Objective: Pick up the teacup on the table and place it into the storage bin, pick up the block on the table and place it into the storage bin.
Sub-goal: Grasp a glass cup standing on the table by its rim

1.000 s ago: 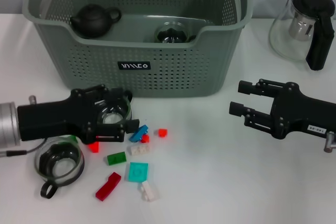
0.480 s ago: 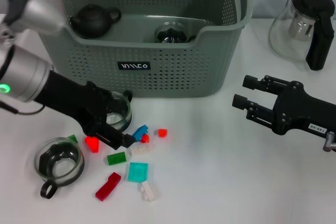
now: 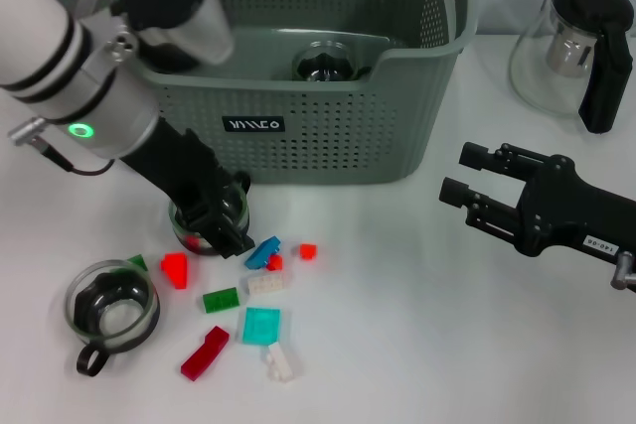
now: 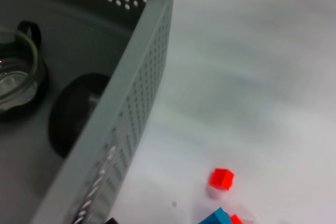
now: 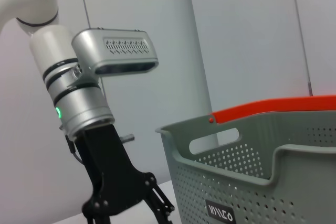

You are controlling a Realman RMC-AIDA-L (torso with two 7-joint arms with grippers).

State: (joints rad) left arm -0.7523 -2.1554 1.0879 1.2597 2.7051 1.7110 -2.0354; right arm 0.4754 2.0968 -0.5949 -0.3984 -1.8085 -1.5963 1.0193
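On storage bin (image 3: 298, 136) front, black label (image 3: 253, 125), left gripper (image 3: 221, 228) over teacup (image 3: 204, 225), right gripper (image 3: 467, 198) jaws spread

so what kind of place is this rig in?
Probably a lab or test room, not a home. A plain white table holds staged props: a storage bin, scattered toy blocks and a glass jug. The right wrist view shows the left arm and the bin, with bare pale wall panels behind.

left gripper (image 3: 221, 230) hides most of a glass teacup (image 3: 199, 230); its grip unclear
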